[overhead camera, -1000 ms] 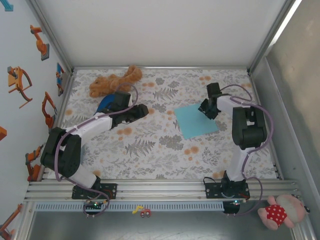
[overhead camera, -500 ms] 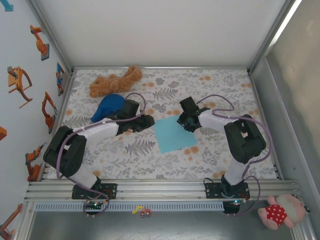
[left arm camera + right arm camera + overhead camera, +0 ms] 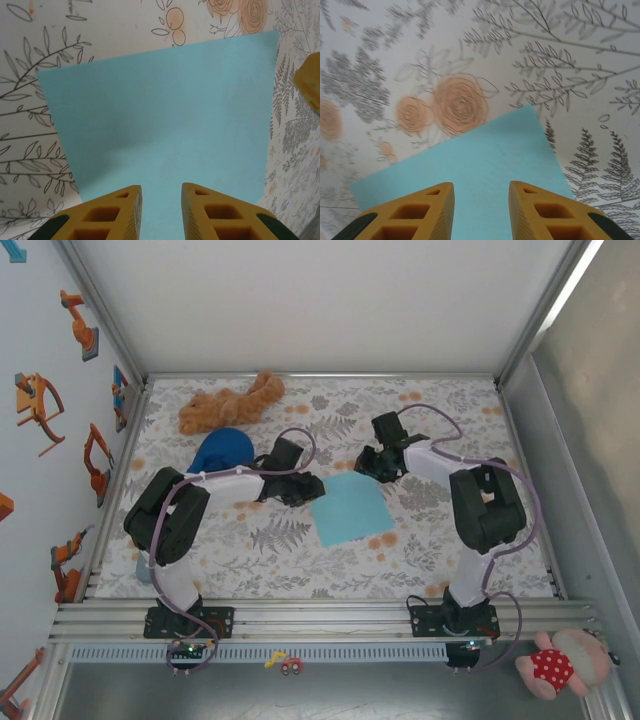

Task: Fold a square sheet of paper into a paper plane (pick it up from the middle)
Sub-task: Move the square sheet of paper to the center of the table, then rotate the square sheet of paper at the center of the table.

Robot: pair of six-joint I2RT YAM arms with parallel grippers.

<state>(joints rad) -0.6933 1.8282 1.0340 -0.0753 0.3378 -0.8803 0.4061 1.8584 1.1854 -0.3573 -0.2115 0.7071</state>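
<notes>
Top external view: the square sheet of paper [image 3: 348, 508] lies flat and unfolded on the floral tablecloth [image 3: 300, 560], near the middle of the table and turned slightly off square. No crease is visible, so folding is judged not yet begun.

Risks noted:
- **Pick-up point:** Both grippers sit at the sheet's border rather than over its middle, where the task asks for the pick-up. A pinch taken there would likely drag or curl the thin paper instead of lifting it cleanly.
- **Flat paper on cloth:** There is little for fingers to get under. Pressing down could gather the cloth with the paper, or leave a stray crease that spoils later folds.
- **Gripper contact:** The two grippers are near each other, so a careless move inward risks contact between them.

Pose:
- **Left arm:** It reaches in low from the left, with the left gripper [image 3: 308, 487] at the sheet's left side. In the left wrist view its fingers [image 3: 117, 212] stand a little apart. Paper shows through the gap and nothing is pinched.
- **Right arm:** It curls round from the right, with the right gripper [image 3: 372, 466] at the sheet's far edge, close to a corner. The right wrist view shows its fingers [image 3: 545, 210] likewise parted above the paper, holding nothing.
</notes>
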